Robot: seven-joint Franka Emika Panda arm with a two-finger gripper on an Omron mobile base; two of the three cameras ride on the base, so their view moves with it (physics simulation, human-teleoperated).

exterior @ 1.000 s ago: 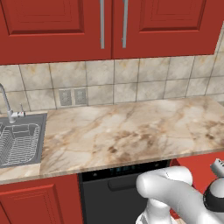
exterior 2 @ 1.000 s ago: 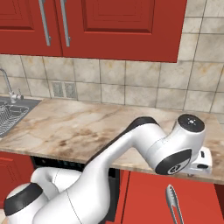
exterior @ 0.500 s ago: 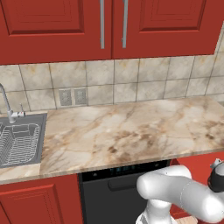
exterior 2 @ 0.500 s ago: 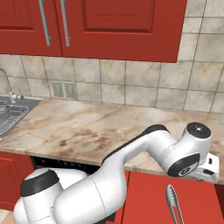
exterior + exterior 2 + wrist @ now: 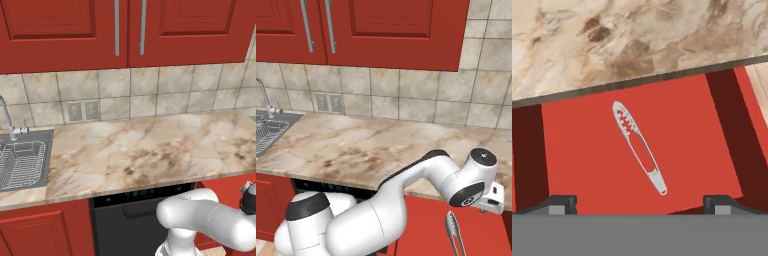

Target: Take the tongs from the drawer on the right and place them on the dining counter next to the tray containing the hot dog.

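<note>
The tongs (image 5: 639,147) lie flat and slanted on the red floor of the open drawer (image 5: 702,115), ridged tips toward the counter edge. My gripper (image 5: 639,204) hovers above them, open, its two dark fingertips (image 5: 559,202) wide apart with nothing between them. In the right base view the tongs (image 5: 455,232) lie in the drawer (image 5: 421,225) just below and left of my hand, which reaches out past the counter's front edge. The dining counter and the tray with the hot dog are out of view.
A beige marble worktop (image 5: 145,150) overhangs the drawer's back. A sink with a wire rack (image 5: 22,165) is at the left, and a black dishwasher front (image 5: 135,197) sits under the worktop. Red wall cabinets (image 5: 125,30) hang above. Dark red drawer walls (image 5: 527,155) flank the tongs.
The arm has swung right and lower, bringing the hand out over the open drawer. The tongs have not moved and the jaws stay open.
</note>
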